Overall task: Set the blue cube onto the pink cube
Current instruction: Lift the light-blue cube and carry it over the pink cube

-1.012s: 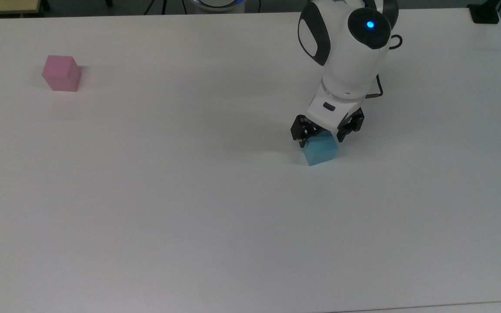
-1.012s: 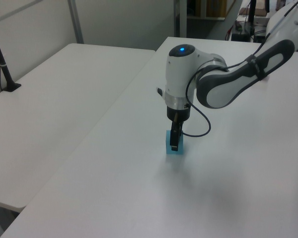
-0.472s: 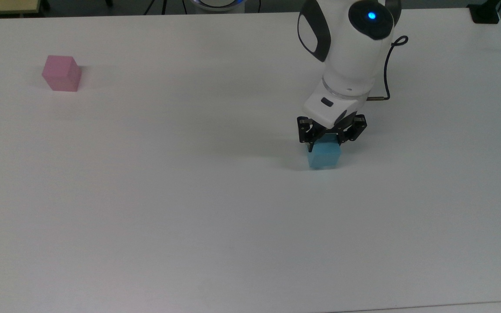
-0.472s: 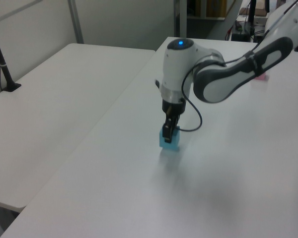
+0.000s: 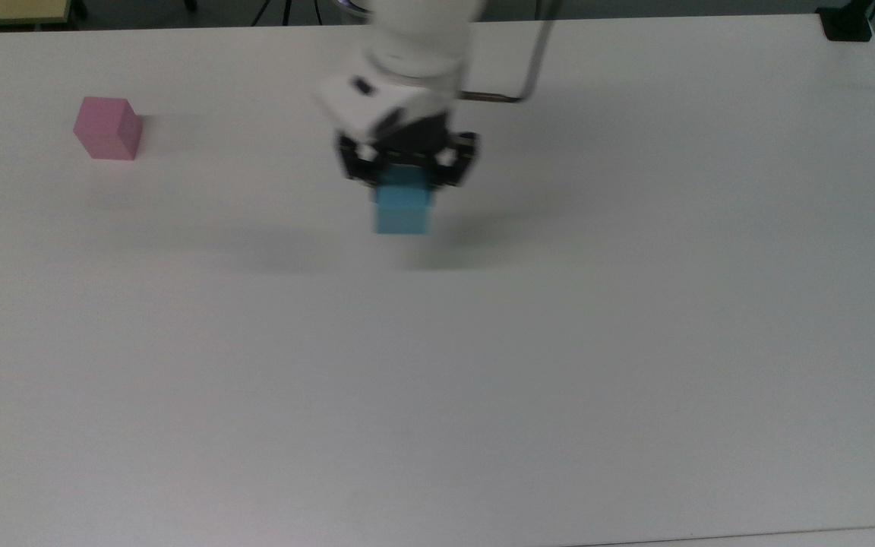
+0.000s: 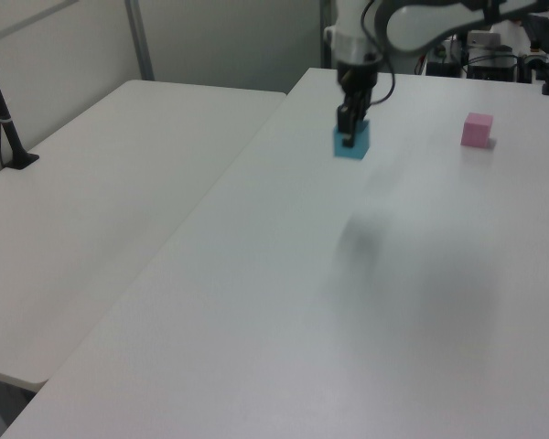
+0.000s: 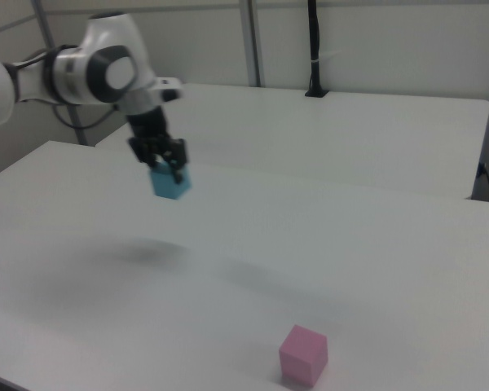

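The gripper (image 5: 405, 171) is clamped on the blue cube (image 5: 402, 210), one black finger on each side. The cube hangs clear of the white table (image 5: 559, 380) — its shadow lies apart from it (plainest in the right view). In the top view the held cube sits in the upper centre of the frame. The pink cube (image 5: 108, 128) rests on the table at the upper left of that frame, well apart from the gripper — nothing touching it.

In the left view: gripper (image 6: 349, 128), blue cube (image 6: 352, 143), pink cube (image 6: 477, 130) at upper right. In the right view: gripper (image 7: 165, 163), blue cube (image 7: 171, 182), pink cube (image 7: 303, 354) at the lower edge.
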### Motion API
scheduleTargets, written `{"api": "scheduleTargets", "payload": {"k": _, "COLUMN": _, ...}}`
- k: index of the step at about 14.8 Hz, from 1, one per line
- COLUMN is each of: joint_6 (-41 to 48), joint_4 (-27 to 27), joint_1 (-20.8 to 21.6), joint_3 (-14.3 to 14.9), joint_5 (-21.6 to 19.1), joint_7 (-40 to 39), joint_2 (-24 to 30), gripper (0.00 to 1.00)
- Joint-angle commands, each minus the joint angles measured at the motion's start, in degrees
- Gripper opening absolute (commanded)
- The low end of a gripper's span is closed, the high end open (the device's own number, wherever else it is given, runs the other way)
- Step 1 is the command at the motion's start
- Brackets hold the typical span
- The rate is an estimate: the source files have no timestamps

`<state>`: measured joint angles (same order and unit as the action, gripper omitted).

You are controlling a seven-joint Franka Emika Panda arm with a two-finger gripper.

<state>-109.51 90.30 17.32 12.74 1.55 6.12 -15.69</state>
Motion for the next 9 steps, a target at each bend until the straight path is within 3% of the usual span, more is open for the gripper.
{"api": "scheduleTargets", "payload": {"k": 1, "joint_6": 1.4, "joint_4": 6.5, "joint_1": -2.4, "joint_3": 8.8, "joint_5": 0.1, "joint_7": -11.6, "joint_2": 3.7, "gripper": 0.11}}
{"api": "scheduleTargets", "payload": {"k": 3, "joint_6": 1.1, "joint_4": 9.0, "joint_1": -2.8, "joint_3": 15.1, "joint_5": 0.0, "joint_7": -17.3, "joint_2": 3.7, "gripper": 0.09}}
{"api": "scheduleTargets", "payload": {"k": 6, "joint_6": -2.3, "joint_4": 14.0, "joint_1": -2.8, "joint_3": 22.2, "joint_5": 0.1, "joint_7": -24.5, "joint_2": 4.1, "gripper": 0.05}}
{"api": "scheduleTargets", "payload": {"k": 9, "joint_6": -6.8, "joint_4": 19.6, "joint_1": -3.2, "joint_3": 27.3, "joint_5": 0.1, "joint_7": -30.3, "joint_2": 7.1, "gripper": 0.03}}
